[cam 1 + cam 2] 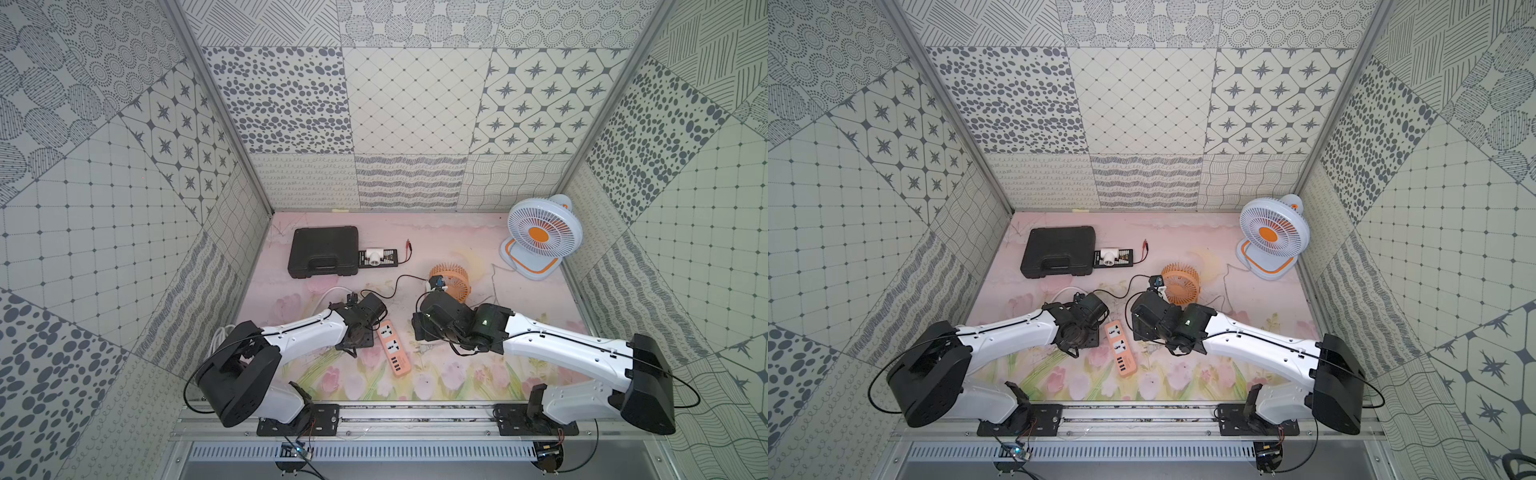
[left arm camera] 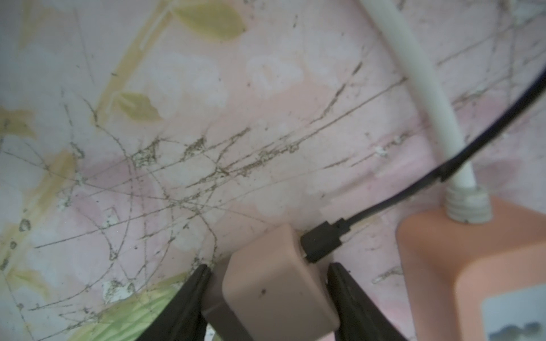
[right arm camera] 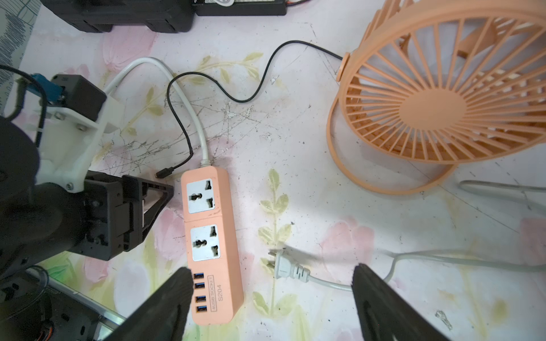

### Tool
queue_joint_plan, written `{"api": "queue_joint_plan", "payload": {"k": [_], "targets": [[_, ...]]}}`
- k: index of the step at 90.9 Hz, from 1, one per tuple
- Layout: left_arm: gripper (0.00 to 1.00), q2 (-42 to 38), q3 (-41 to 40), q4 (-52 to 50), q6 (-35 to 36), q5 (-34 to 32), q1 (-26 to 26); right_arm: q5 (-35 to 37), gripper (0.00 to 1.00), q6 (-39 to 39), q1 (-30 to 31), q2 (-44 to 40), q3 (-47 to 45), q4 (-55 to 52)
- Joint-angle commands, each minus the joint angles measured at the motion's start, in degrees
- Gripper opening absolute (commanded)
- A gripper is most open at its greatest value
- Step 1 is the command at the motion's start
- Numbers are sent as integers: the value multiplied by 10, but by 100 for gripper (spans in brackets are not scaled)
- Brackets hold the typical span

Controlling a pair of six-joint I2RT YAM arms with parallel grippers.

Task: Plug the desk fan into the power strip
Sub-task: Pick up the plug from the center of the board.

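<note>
The table has a flowered cover, scratched in the middle. A black case lies at the back on the left. A white fan stands upright in the far right corner. A smaller orange fan sits nearer the middle.

The power strip lies flat toward the front, between the two arms, with its white cord leaving the far end.

The right gripper hangs wide open above a white two-pin plug, which lies on the table just beside the strip.

The left gripper has its fingers on either side of a pale block. I cannot tell whether they pinch it. A black cable plug sits right at the block.
</note>
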Motion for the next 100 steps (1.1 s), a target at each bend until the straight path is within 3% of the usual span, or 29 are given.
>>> {"api": "queue_joint_plan", "payload": {"k": [1,8,19,34,44,51,61,71,82,89,94,100], "targets": [[47,-7,-6,1,-21,18,-3,5,87,-2,5,9,15,13],[43,-7,-9,4,-24,14,-3,5,85,0,4,9,15,13],[26,-3,-11,8,-24,10,-3,4,82,3,4,8,16,13],[18,-6,-8,5,-29,-2,-3,-1,81,6,4,5,16,13],[6,-34,2,-2,-31,-22,-3,-14,81,4,3,0,26,13],[0,-67,7,4,-32,-30,-3,-57,81,2,-6,-6,44,13],[0,-129,3,33,-28,-13,-3,-156,81,6,-57,-27,62,22],[0,-196,-17,91,-18,31,-3,-298,79,5,-130,-60,66,55],[0,-272,-64,196,9,104,-3,-390,77,-14,-176,-71,102,48],[0,-314,-91,268,24,159,-3,-412,70,-29,-180,-41,140,8],[0,-331,-101,297,31,180,-5,-419,59,-36,-180,-13,166,-27],[0,-347,-110,323,42,206,-7,-424,55,-35,-175,9,184,-39]]}}
